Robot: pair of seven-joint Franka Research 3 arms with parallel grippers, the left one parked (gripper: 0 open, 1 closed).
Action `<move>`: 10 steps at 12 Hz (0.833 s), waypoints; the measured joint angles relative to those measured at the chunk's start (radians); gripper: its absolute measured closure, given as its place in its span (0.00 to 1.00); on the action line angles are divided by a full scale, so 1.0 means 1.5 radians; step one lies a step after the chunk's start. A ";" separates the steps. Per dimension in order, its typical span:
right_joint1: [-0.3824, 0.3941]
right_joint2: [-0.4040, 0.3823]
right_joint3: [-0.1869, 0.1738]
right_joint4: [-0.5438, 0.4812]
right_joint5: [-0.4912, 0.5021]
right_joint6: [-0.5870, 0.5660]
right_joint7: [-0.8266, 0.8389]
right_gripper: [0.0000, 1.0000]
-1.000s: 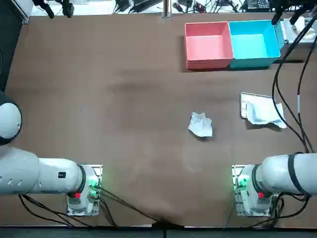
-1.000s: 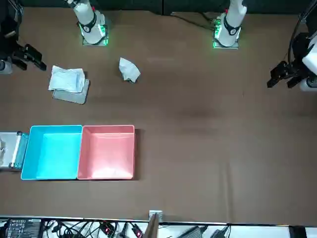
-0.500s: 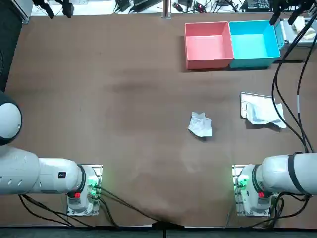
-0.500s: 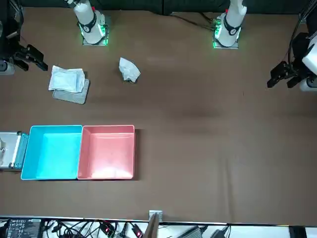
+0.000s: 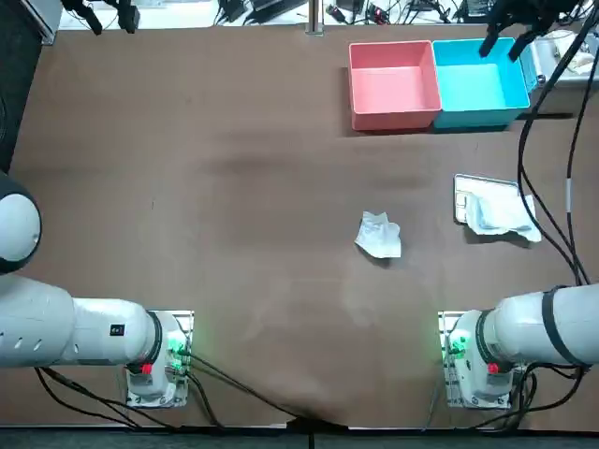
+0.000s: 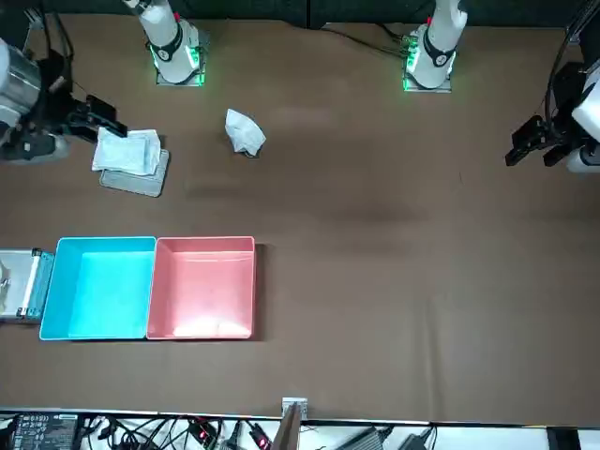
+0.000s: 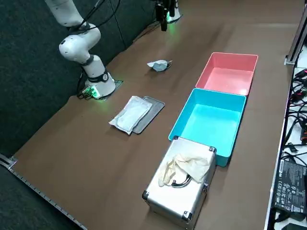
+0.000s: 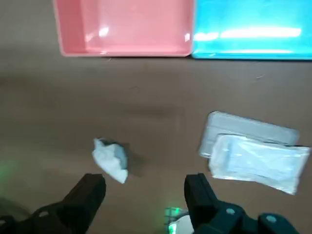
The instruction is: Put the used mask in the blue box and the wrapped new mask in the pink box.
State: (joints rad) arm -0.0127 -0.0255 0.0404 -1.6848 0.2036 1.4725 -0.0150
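The crumpled used mask (image 5: 379, 235) (image 6: 246, 132) (image 8: 111, 158) lies mid-table. The wrapped new mask (image 5: 498, 211) (image 6: 128, 150) (image 8: 258, 158) rests half on a small metal tray (image 5: 465, 190) (image 6: 142, 180) to its right. At the far edge the pink box (image 5: 393, 86) (image 6: 204, 286) and the blue box (image 5: 477, 82) (image 6: 98, 286) stand side by side, both empty. My right gripper (image 5: 499, 47) (image 6: 105, 114) (image 8: 144, 195) hangs high above the table's right part. It is open, with nothing between its fingers, and looks down on both masks.
A silver metal case (image 7: 182, 184) (image 6: 19, 286) with a pale glove on top stands right of the blue box. Black cables (image 5: 533, 187) hang along the table's right side. The right arm's base (image 5: 473, 360) is at the near edge.
My right gripper has moved a little left toward the blue box and the wrapped mask. The masks and boxes have not moved.
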 joint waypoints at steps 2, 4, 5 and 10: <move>0.022 0.006 0.001 -0.021 0.022 0.002 -0.003 0.00; 0.064 0.007 0.002 -0.050 0.027 0.022 -0.004 0.00; 0.090 0.007 0.003 -0.070 0.028 0.043 -0.004 0.00; 0.184 0.004 0.006 -0.172 0.033 0.117 -0.004 0.00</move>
State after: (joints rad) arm 0.2626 -0.0197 0.0495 -1.9430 0.2531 1.6482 -0.0208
